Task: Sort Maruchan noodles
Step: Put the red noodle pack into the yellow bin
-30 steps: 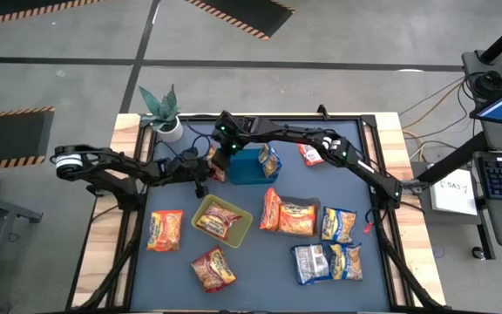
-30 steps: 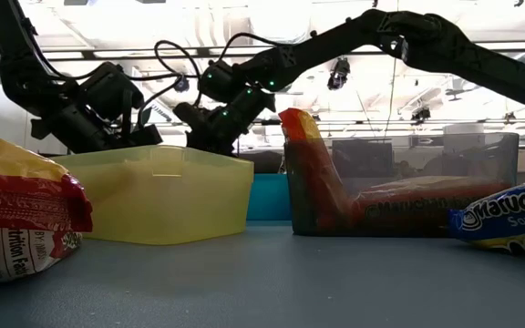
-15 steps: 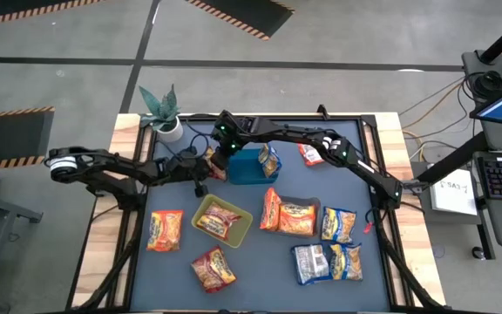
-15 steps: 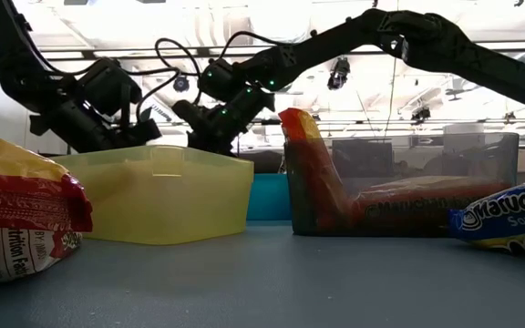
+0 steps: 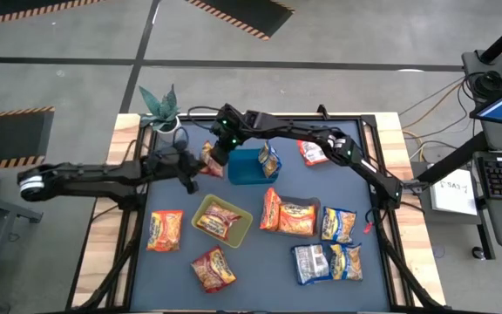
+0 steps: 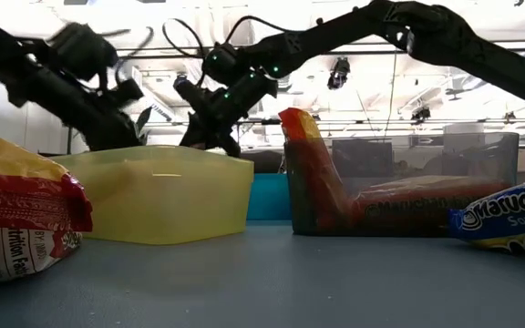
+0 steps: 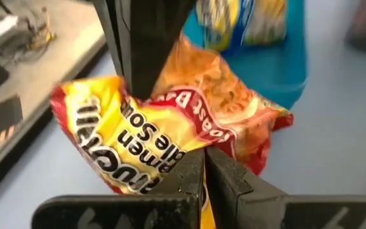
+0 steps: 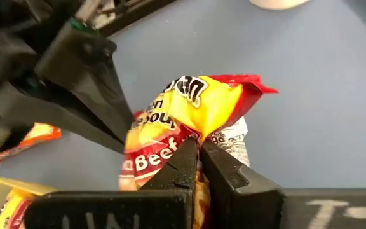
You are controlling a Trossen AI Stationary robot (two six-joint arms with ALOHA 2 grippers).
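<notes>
Both grippers are shut on one red-and-yellow noodle packet (image 5: 209,160) (image 7: 170,127) (image 8: 189,102), left of the blue tray (image 5: 244,167). My left gripper (image 5: 196,167) (image 7: 204,170) reaches in from the table's left. My right gripper (image 5: 219,153) (image 8: 199,156) comes from the far side. A blue-and-yellow packet (image 5: 269,160) lies in the blue tray, and an orange one (image 5: 220,218) lies in the yellow-green tray (image 5: 200,209). In the low view the yellow-green tray hides the held packet. My left gripper pinches the crumpled packet's near edge (image 7: 186,156) between its two fingers. It comes slanting down from the table's left. The packet is bunched up above the table. My right gripper pinches the same packet at a crumpled fold on its other side (image 8: 184,137) between its two fingers. It comes slanting down from the far side. In the left wrist view its fingers (image 7: 138,57) stand over the packet's top.
A dark tray (image 5: 314,206) at centre right holds orange packets. Loose packets lie at the near left (image 5: 164,230), the near middle (image 5: 213,269), the right (image 5: 338,224) (image 5: 328,262) and the far right (image 5: 310,153). A potted plant (image 5: 162,109) stands at the far left corner.
My left arm has drawn back toward the table's left edge and stretched out, and its gripper has risen. My right gripper has also risen a little. The packet has gone up with them and shifted slightly left, away from the blue tray.
</notes>
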